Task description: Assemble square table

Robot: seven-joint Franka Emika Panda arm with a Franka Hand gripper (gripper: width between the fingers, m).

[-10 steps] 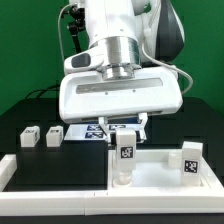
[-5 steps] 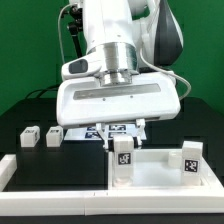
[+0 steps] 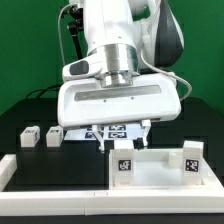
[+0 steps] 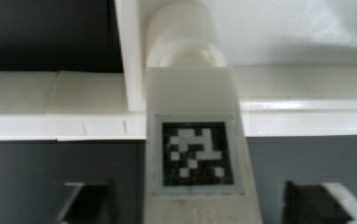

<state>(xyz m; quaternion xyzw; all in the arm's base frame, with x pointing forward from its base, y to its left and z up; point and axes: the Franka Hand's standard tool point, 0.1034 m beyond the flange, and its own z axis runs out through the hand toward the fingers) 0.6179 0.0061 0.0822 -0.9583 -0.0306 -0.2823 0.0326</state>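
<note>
The white square tabletop (image 3: 160,178) lies at the exterior view's right with raised corner sockets. One tagged white leg (image 3: 124,164) stands upright in its near left corner, and a second leg (image 3: 190,160) stands in the right corner. Two loose legs (image 3: 30,136) (image 3: 53,135) lie on the black table at the left. My gripper (image 3: 126,136) hangs just above the first leg, open, with nothing in it. In the wrist view the leg (image 4: 193,150) stands between my spread fingers (image 4: 86,200), with a gap on each side, and the gripper (image 4: 196,208) is centred on it.
The marker board (image 3: 108,131) lies flat behind the tabletop, partly under my gripper. White border rails (image 3: 60,203) run along the front and the left side (image 3: 8,168) of the black work area.
The fingers have let go of the near left leg and spread apart. The gripper has moved down slightly, and the leg now sits lower in its corner socket.
</note>
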